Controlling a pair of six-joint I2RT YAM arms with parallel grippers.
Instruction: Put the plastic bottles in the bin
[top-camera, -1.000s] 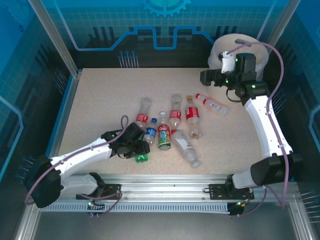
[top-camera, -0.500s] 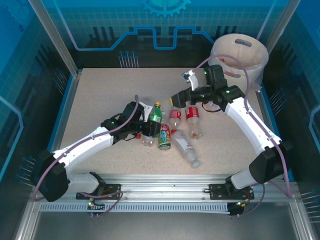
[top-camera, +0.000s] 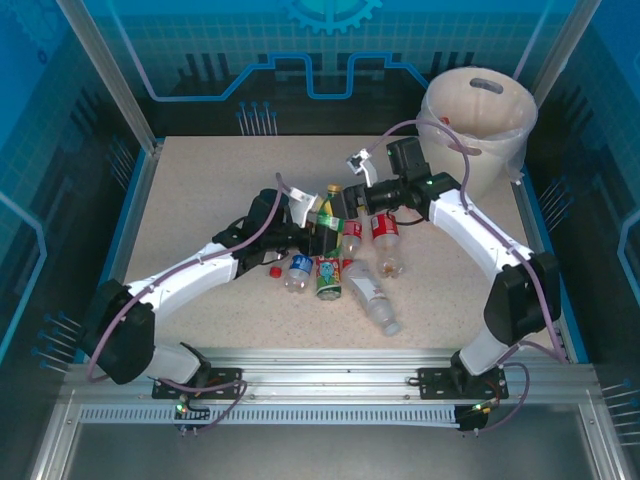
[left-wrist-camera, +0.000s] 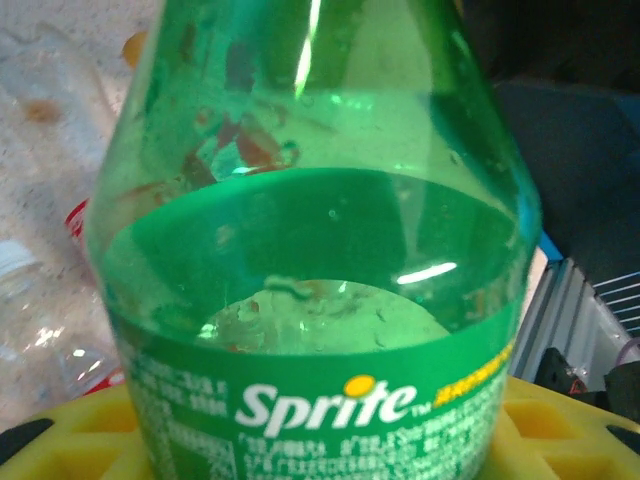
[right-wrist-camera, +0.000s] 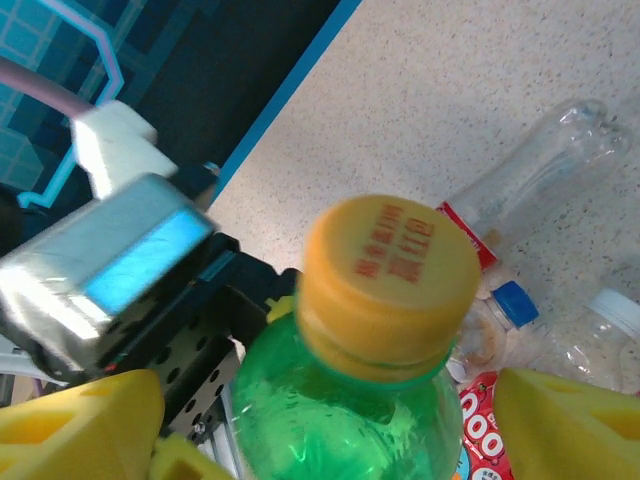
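Note:
A green Sprite bottle (top-camera: 326, 214) with a yellow cap stands upright above the middle of the table, and my left gripper (top-camera: 318, 228) is shut on its lower body. Up close, the label (left-wrist-camera: 330, 400) sits between the yellow fingers (left-wrist-camera: 570, 430). My right gripper (top-camera: 348, 200) is open at the bottle's top, its yellow fingers (right-wrist-camera: 575, 425) on either side of the neck below the cap (right-wrist-camera: 390, 265) without touching it. Several more plastic bottles (top-camera: 350, 240) lie on the table beneath. The cream bin (top-camera: 500, 150) stands at the far right corner.
Red-labelled bottles (top-camera: 385, 232), a blue-labelled one (top-camera: 297, 270), a green-and-red one (top-camera: 328, 277) and a clear one (top-camera: 372, 297) lie clustered at the centre front. A loose red cap (top-camera: 275, 270) lies beside them. The two arms meet over this cluster.
My left gripper closed on the green bottle, lifted it off the table and stood it upright further back. My right arm swung from the bin down to the bottle's top.

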